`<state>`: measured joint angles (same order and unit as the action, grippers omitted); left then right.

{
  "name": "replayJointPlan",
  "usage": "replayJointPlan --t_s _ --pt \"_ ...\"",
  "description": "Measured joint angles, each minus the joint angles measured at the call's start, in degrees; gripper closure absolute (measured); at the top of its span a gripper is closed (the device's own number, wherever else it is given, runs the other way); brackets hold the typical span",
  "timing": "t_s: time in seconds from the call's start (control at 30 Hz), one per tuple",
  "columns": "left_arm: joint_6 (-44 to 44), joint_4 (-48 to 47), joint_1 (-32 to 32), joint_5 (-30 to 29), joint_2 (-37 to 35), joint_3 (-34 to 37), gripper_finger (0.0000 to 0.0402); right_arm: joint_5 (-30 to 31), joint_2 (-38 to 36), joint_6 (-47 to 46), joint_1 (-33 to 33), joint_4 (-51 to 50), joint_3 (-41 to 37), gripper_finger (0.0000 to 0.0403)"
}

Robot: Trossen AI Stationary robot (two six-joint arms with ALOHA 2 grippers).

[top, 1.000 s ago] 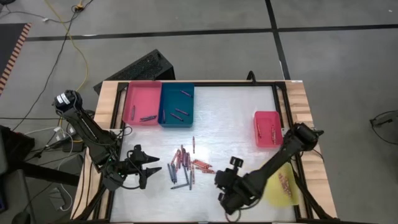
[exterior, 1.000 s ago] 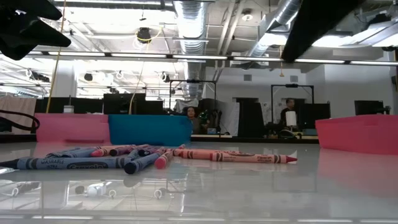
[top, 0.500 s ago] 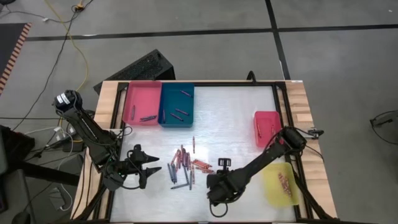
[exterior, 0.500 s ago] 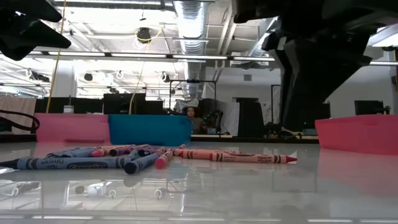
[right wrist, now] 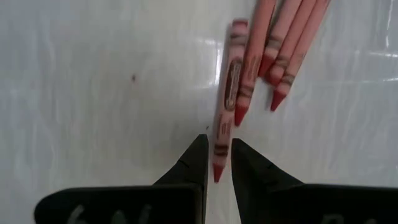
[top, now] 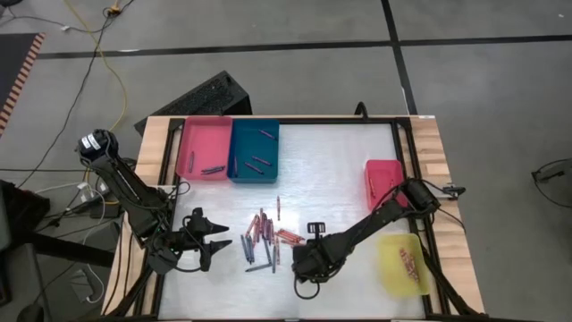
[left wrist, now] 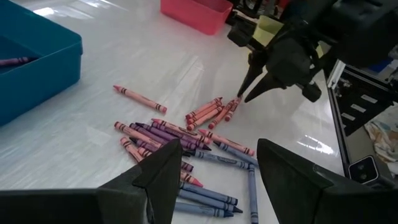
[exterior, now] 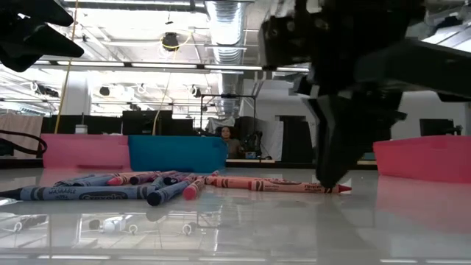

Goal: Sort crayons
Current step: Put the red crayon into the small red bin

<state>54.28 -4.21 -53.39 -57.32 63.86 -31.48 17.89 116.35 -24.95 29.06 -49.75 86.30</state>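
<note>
The right hand is down at the bench, at the right edge of the loose crayons. Its fingers stand slightly apart, straddling the tip of one red crayon that lies flat on the surface, not clamped. The left hand hovers left of the pile, fingers spread and holding nothing.

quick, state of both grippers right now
Left gripper: open, holding nothing, beside the crayons.
Right gripper: fingers narrowly apart around the tip of a red crayon on the table, not lifted.
</note>
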Motion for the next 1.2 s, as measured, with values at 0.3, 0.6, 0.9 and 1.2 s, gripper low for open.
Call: replayJointPlan --t_s 0.3,0.6,0.9,1.2 --pt "0.2 0.0 0.0 0.0 0.0 0.0 0.0203 -4.3 -0.6 -0.1 0.0 5.9 -4.6 0.0337" --pt "1.0 0.1 0.0 -0.1 0.0 0.0 0.0203 -5.7 -0.5 -1.8 0.0 6.7 -5.8 0.0348" --pt "1.9 0.1 0.0 0.0 0.0 0.0 0.0203 -6.0 -0.4 -5.9 0.3 6.7 -5.8 0.0398" --pt "2.4 0.1 0.0 1.2 0.0 0.0 0.0203 -6.0 0.1 -6.8 1.8 3.3 -1.7 0.0398"
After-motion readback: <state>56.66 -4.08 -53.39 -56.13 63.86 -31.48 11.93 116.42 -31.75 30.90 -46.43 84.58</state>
